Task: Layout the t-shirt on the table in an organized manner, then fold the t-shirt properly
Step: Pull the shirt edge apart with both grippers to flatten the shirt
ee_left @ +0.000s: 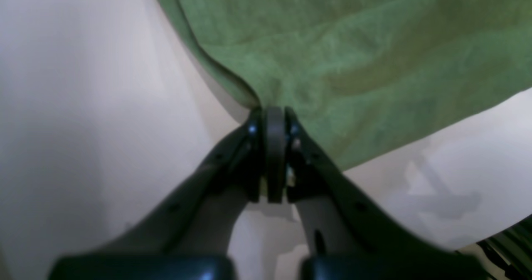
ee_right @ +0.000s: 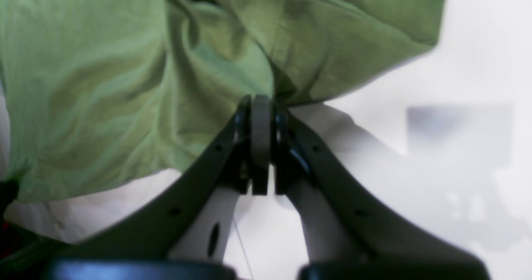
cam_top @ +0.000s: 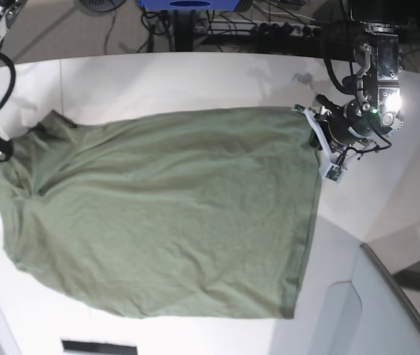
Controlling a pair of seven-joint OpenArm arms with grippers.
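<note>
While the olive t-shirt (cam_top: 166, 214) lies spread across the white counter (cam_top: 195, 78), the left tool (ee_left: 274, 118) pinches a hem corner and the right tool (ee_right: 261, 105) clamps bunched cloth near a sleeve; soft, light fabric likely handles best by its corners.

You see the t-shirt (cam_top: 166, 214) as soft, matt olive cloth with a faintly fuzzy weave, rumpled ahead of the right gripper (ee_right: 261, 105). Fingers (ee_left: 249, 147) of the left gripper (ee_left: 274, 114) look like black, slightly glossy plastic. Beneath them, the table (cam_top: 195, 78) reads smooth, matt white.
</note>
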